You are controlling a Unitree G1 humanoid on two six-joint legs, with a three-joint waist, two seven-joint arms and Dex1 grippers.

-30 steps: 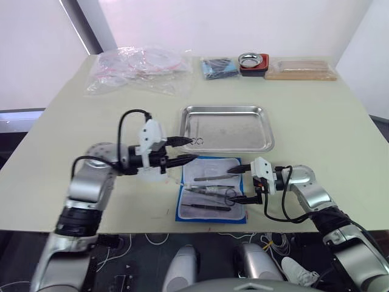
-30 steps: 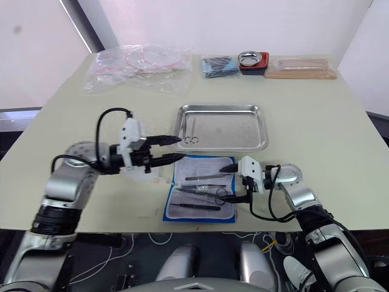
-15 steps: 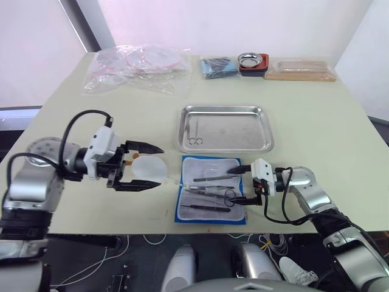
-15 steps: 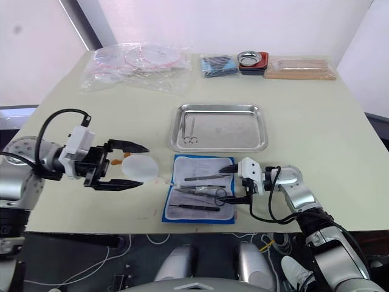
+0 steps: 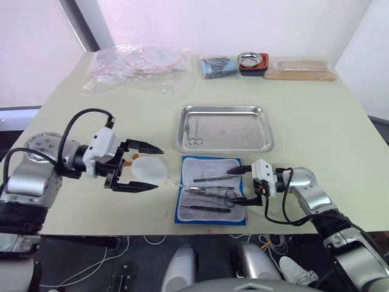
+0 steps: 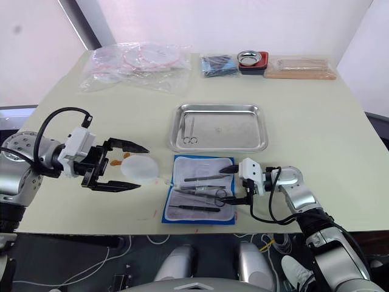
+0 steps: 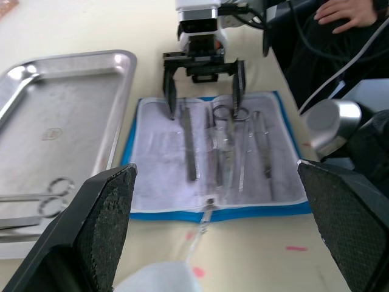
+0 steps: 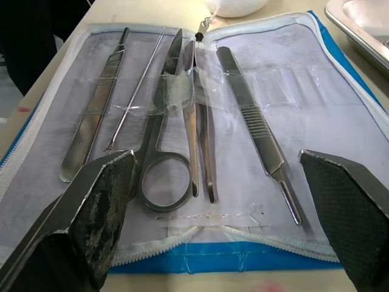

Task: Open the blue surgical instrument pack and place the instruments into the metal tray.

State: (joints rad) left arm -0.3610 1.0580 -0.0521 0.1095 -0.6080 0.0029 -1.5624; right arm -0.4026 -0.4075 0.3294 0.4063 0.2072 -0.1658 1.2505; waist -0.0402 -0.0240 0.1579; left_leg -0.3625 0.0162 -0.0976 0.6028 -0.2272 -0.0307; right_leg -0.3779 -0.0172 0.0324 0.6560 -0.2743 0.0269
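Now, with your right gripper (image 5: 244, 185) spread wide over the opened bright blue fabric pack (image 5: 212, 198), bring in your left gripper, also agape, to pinch a thin, slippery steel instrument (image 8: 255, 129) mid-shaft.

No legible text anywhere; only a faint stamped mark on the metal tray (image 7: 53, 132) floor, unreadable.
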